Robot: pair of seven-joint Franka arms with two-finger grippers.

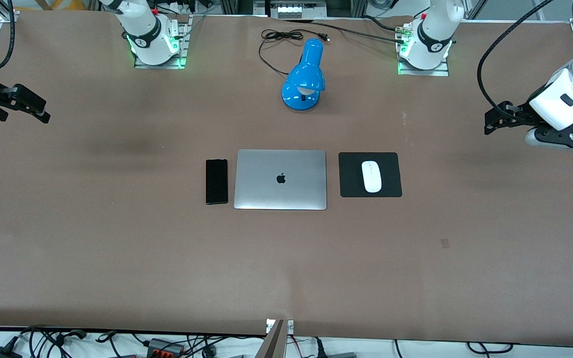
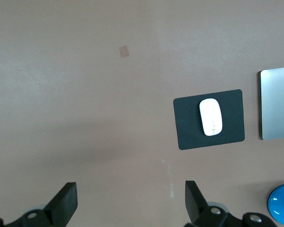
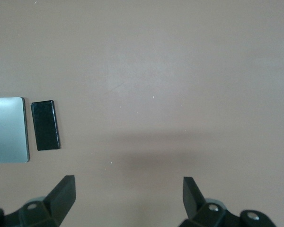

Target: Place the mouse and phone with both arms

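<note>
The white mouse (image 1: 371, 176) lies on a square black mat (image 1: 351, 186) beside the closed silver laptop (image 1: 280, 179), toward the left arm's end. It also shows in the left wrist view (image 2: 211, 117). The black phone (image 1: 217, 181) lies flat beside the laptop, toward the right arm's end, and shows in the right wrist view (image 3: 45, 125). My left gripper (image 1: 490, 122) is open and empty, up over bare table at its own end (image 2: 131, 198). My right gripper (image 1: 43, 112) is open and empty, up over bare table at its own end (image 3: 128, 194).
A blue desk lamp (image 1: 305, 79) lies farther from the front camera than the laptop, its black cord (image 1: 276, 40) trailing toward the arm bases. A small brown patch (image 1: 445, 242) marks the brown table (image 1: 117, 248) nearer the camera. Cables lie along the front edge.
</note>
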